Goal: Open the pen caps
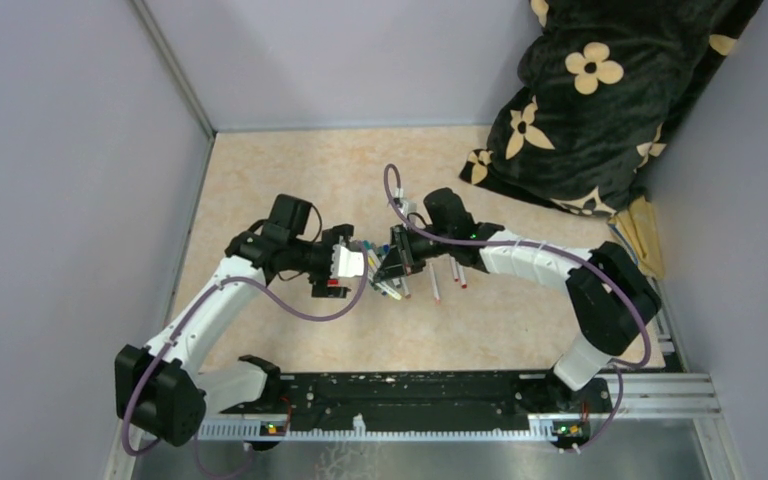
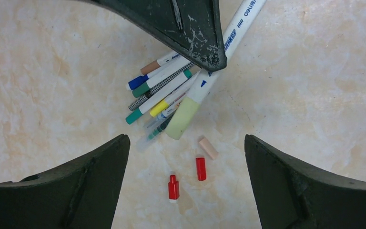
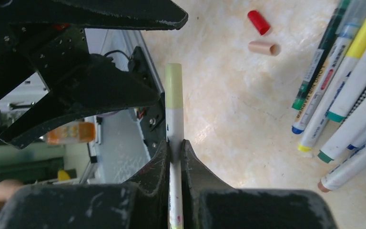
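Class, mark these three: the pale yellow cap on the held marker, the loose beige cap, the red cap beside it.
pale yellow cap [image 2: 183, 119], left wrist view, middle of its side
beige cap [image 2: 208, 148], left wrist view, middle
red cap [image 2: 200, 168], left wrist view, middle

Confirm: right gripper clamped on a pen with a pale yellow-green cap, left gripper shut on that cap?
No: the left gripper is open, jaws wide and clear of the pale cap, as the left wrist view shows. The right gripper does clamp that pen.
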You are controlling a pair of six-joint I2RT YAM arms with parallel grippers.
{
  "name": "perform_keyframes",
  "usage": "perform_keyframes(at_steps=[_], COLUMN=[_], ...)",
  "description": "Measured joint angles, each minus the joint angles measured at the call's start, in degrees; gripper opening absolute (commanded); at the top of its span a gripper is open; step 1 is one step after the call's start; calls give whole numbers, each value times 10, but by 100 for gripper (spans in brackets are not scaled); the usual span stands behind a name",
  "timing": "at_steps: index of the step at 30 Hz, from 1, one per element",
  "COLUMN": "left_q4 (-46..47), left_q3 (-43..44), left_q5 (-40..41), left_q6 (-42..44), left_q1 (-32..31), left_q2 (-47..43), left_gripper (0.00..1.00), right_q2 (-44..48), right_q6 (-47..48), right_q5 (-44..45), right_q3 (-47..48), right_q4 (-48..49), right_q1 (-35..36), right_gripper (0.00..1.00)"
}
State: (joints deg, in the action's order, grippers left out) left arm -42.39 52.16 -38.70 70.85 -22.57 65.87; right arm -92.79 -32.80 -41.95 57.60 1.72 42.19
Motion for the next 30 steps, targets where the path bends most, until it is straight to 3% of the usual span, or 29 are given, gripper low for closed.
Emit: perform_keyframes(at_steps=[2, 14, 15, 17, 20, 24, 26, 29, 30], left_q4=[-1, -16, -16, -29, -31, -26, -26, -26, -26], left_q3=[0, 0, 0, 0, 0, 0, 0, 0, 0], left_q5=[17, 75, 78, 85, 92, 97, 99, 104, 107], left_q6=[14, 60, 60, 64, 67, 68, 68, 68, 68], left_q1=[-12, -63, -63, -65, -67, -67, -67, -67, -67], left_q2=[0, 2, 2, 2, 3, 3, 3, 3, 3], left_gripper=[88, 20, 13, 0, 0, 0, 0, 0, 0], right_q2=[-14, -37, -38, -41, -43, -51, -59, -71, -72], right_q6=[-6, -43, -46, -48, -50, -54, -56, -63, -64], right_q5=[-22, -76, -78, -78, -78, -83, -87, -88, -89], right_q3=[7, 25, 25, 25, 25, 25, 25, 25, 25], right_q4=[-1, 24, 26, 33, 35, 43, 49, 60, 61], right_q1=[1, 4, 4, 3, 5, 16, 23, 27, 27], right_gripper=[0, 0, 2, 17, 30, 31, 23, 0, 0])
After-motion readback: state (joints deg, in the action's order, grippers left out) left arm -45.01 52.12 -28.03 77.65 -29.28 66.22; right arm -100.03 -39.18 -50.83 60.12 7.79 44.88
